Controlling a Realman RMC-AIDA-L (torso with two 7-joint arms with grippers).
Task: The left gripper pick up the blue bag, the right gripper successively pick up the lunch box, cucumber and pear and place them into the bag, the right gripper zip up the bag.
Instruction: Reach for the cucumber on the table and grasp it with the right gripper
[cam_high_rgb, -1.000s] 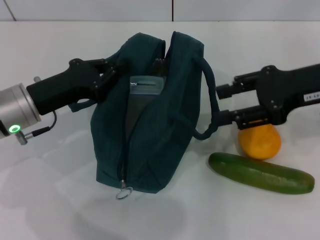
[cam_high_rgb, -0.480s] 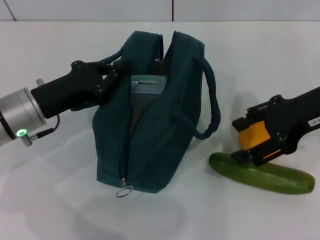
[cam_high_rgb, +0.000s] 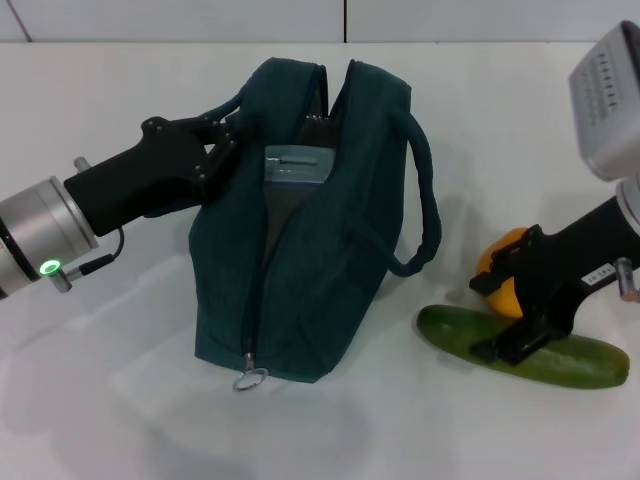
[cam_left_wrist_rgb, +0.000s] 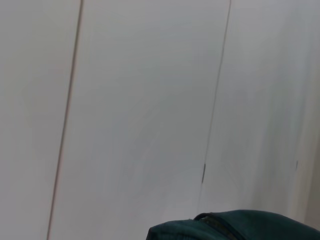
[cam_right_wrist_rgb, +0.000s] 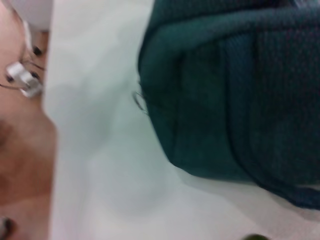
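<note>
Fabric of the blue bag (cam_high_rgb: 300, 250) is being held at its upper left side by your left gripper (cam_high_rgb: 222, 148), whose fingers are clenched on the cloth beside one rope handle. You are keeping the bag upright near the middle of the white bench (cam_high_rgb: 120, 400), with its top gaping open and the zipper ring (cam_high_rgb: 250, 379) hanging at the bag's near end, toward the front edge. Inside the opening you are seeing the lunch box (cam_high_rgb: 295, 167), standing on end between the bag's two walls.

Your right gripper (cam_high_rgb: 505, 320) is sitting low over the cucumber (cam_high_rgb: 525, 347), which is lying on the bench to the right of the bag, toward the front right corner. The black fingers are reaching down to both sides of the cucumber's left half; they are looking parted around it, though from the head view you cannot be sure they are touching it. The pear (cam_high_rgb: 500, 280) is resting just behind the cucumber, partly hidden by the gripper.

Your left wrist view is catching only the bag's top edge (cam_left_wrist_rgb: 235, 227). Your right wrist view is showing the bag's side (cam_right_wrist_rgb: 235, 90) and the zipper ring (cam_right_wrist_rgb: 139, 101).
</note>
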